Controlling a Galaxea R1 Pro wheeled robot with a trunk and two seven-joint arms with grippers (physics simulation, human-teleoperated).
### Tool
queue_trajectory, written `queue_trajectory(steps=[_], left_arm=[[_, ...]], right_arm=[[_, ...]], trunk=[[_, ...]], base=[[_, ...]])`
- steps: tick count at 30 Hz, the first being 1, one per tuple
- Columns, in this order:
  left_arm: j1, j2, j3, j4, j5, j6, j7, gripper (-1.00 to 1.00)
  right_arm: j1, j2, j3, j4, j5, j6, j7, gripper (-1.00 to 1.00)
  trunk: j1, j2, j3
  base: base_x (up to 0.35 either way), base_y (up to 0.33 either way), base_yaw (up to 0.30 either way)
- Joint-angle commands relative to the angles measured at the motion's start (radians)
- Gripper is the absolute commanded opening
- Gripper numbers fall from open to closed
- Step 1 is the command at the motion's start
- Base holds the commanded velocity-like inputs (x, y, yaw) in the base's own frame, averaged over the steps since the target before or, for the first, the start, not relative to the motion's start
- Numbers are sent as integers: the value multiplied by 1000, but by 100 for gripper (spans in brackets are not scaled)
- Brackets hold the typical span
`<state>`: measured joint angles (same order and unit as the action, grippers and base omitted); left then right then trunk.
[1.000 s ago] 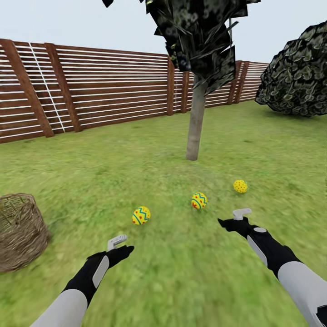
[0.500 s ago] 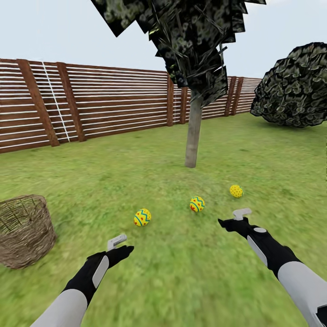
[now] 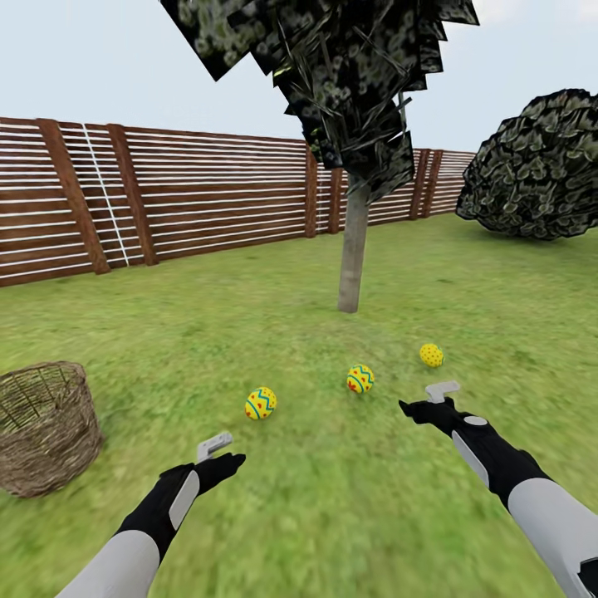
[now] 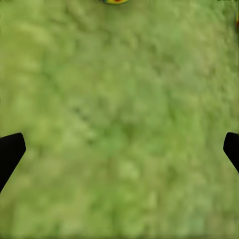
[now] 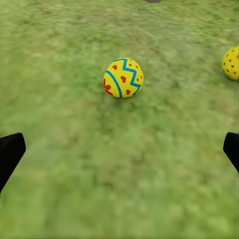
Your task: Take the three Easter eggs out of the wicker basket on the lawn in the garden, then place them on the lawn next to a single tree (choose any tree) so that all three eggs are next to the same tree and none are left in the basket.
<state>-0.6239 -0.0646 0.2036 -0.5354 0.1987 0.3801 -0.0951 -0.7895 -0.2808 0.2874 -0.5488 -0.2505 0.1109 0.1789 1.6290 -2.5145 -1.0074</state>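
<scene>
Three eggs [image 3: 360,379] lie on lawn [image 3: 332,498] near tree [image 3: 353,249]; wicker basket [image 3: 46,428] well apart at left. Left gripper [image 3: 218,448] and right gripper [image 3: 432,397] both spread wide, holding nothing.

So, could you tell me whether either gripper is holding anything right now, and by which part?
Nothing is held: the left gripper and right gripper are open and empty above the lawn.
</scene>
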Motion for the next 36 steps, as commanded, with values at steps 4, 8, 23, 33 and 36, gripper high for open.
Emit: queue_trajectory(steps=[4,8,23,33,36], left_arm=[[0,-2,8,-2,4,8,-5,100],[0,-2,8,-2,4,8,-4,100],[0,-1,9,-1,3,10,-8,100],[0,-2,8,21,1,11,2,100],[0,-2,8,22,1,11,0,100]], right_arm=[[-1,0,6,-1,-10,6,-1,100],[-1,7,6,0,-10,6,-2,100],[-1,57,6,23,4,8,-43,100],[-1,65,5,26,7,9,-47,100],[-1,65,5,26,7,9,-47,100]], trunk=[[0,0,6],[0,0,12],[0,0,37],[-5,2,93],[-6,3,109]], base=[[0,0,0],[0,0,0],[0,0,0],[0,0,0],[0,0,0]])
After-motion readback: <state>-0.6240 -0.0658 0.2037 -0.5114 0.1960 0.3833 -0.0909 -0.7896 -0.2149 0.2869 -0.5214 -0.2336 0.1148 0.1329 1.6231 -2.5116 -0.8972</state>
